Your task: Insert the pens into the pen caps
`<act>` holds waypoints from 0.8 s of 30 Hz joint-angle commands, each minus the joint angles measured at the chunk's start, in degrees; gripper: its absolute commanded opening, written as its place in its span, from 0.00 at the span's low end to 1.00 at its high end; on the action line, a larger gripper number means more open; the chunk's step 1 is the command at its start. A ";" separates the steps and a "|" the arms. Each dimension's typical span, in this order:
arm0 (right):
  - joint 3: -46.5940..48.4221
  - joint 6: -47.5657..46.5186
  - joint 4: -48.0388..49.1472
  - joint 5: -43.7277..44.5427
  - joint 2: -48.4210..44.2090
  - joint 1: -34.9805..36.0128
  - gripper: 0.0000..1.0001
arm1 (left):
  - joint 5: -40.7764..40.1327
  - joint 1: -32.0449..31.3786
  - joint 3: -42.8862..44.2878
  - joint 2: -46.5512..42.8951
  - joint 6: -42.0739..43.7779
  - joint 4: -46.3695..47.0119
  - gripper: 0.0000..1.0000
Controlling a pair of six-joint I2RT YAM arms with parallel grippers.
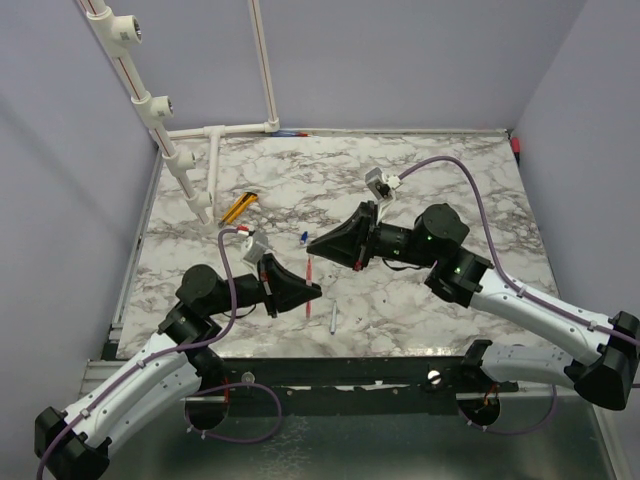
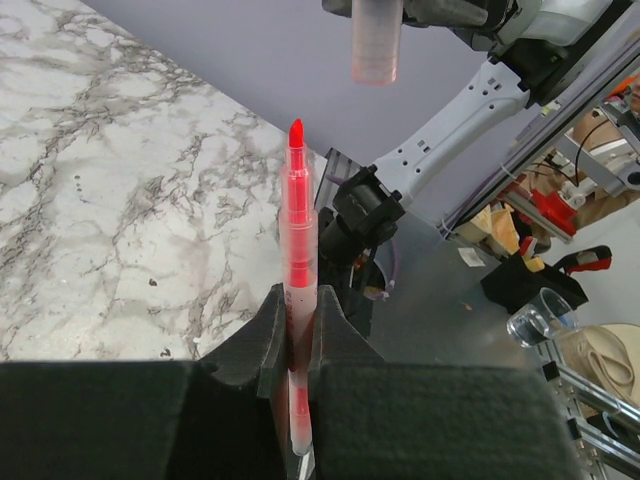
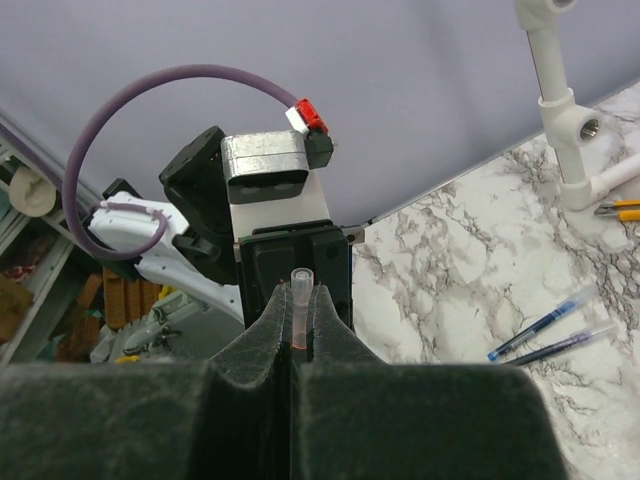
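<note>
My left gripper [image 2: 297, 312] is shut on the red-pink pen [image 2: 297, 205], which stands upright with its red tip free. In the top view the left gripper [image 1: 311, 291] holds that pen [image 1: 309, 270] just below my right gripper [image 1: 314, 244]. My right gripper [image 3: 301, 302] is shut on a translucent pinkish pen cap [image 3: 301, 290]. The cap also shows in the left wrist view [image 2: 375, 45], above and right of the pen tip, apart from it. Two blue pens [image 3: 545, 322] [image 3: 562, 346] lie on the marble.
A yellow-and-black flat tool [image 1: 237, 207] lies at the back left near the white pipe frame [image 1: 190, 170]. A small blue piece [image 1: 303, 237] lies by the right gripper's tip. A slim whitish-and-blue piece [image 1: 333, 318] lies near the front edge.
</note>
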 commanded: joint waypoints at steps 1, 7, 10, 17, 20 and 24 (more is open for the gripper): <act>2.20 -3.31 1.39 0.30 0.72 1.61 0.01 | 2.29 -0.30 -0.66 -0.97 -0.72 2.99 0.00; 1.59 -4.46 0.92 1.77 0.66 2.61 0.01 | 2.76 -0.32 -0.88 -1.23 -1.19 3.84 0.00; 1.19 -4.54 1.22 2.44 0.42 2.81 0.01 | 2.85 -0.45 -1.01 -1.44 -1.33 4.12 0.00; 0.75 -5.05 1.30 4.42 -0.12 3.18 0.01 | 2.94 -0.72 -1.19 -1.93 -1.49 4.52 0.00; 0.78 -5.05 1.31 3.73 0.12 3.44 0.01 | 2.87 -0.80 -1.23 -2.05 -1.60 4.64 0.00; 0.69 -5.37 1.00 3.42 -0.02 3.87 0.01 | 2.70 -0.89 -1.32 -2.24 -1.72 4.72 0.00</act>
